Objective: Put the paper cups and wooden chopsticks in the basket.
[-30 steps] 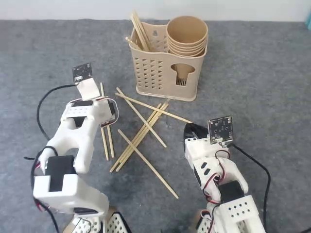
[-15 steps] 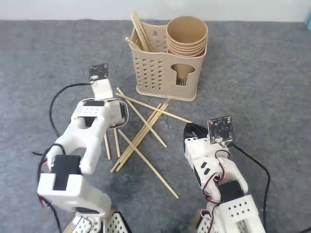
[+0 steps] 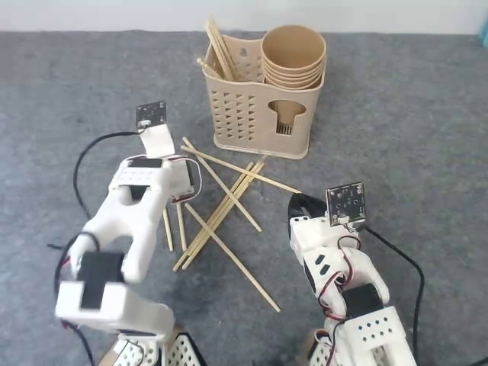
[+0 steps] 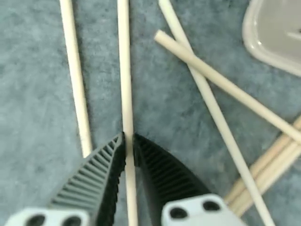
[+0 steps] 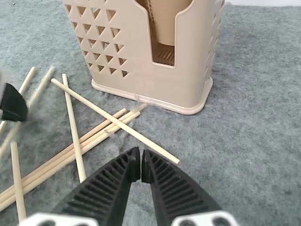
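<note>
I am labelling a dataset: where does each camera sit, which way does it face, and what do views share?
High view: above the mat, looking down on basket, paper cups, loose chopsticks; left arm, right arm show.
Left wrist view: on that arm, facing the mat; left gripper shut on a chopstick.
Right wrist view: low, facing the basket; right gripper shut.
High and right wrist views share basket and chopsticks.

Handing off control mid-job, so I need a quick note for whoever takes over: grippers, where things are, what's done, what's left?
Left gripper: fingers shut on one chopstick among the loose ones.
Right gripper: shut, empty, in front of the basket.
Done: paper cups stacked in the basket, a few sticks in its other compartment.
Left: loose chopsticks scattered on the carpet, including the gripped one.
</note>
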Action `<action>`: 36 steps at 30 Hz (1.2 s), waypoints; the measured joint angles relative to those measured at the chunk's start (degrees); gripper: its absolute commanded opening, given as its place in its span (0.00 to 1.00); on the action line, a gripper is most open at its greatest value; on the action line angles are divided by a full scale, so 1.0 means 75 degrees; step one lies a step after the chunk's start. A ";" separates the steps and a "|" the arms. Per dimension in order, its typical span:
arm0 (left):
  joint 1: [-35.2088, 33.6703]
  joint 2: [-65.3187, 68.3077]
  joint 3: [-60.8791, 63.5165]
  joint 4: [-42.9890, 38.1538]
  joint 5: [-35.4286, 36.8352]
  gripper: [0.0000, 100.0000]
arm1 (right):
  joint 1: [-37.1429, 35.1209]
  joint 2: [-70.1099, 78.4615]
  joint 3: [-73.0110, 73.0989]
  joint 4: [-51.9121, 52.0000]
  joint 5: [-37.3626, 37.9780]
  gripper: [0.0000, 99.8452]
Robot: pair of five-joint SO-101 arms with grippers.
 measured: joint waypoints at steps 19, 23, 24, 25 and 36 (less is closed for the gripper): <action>-0.0047 -0.7396 0.5333 -0.2719 0.0047 0.01 | -0.0645 0.0000 -0.0481 0.0926 0.1055 0.03; -0.0047 -0.7900 0.5779 -0.3270 0.0082 0.01 | -0.0656 0.0000 -0.0668 0.0926 0.1477 0.09; -0.0047 -0.7924 0.5779 -0.3305 0.0141 0.01 | -0.0668 0.0012 -0.0680 0.0926 0.1536 0.11; -0.0047 -0.7959 0.5779 -0.3352 0.0293 0.01 | -0.0680 0.0094 -0.0727 0.0926 0.1582 0.12; -0.0692 -0.7971 0.5779 -0.3833 0.0715 0.01 | -0.0692 0.3845 -0.2884 0.0914 0.1594 0.12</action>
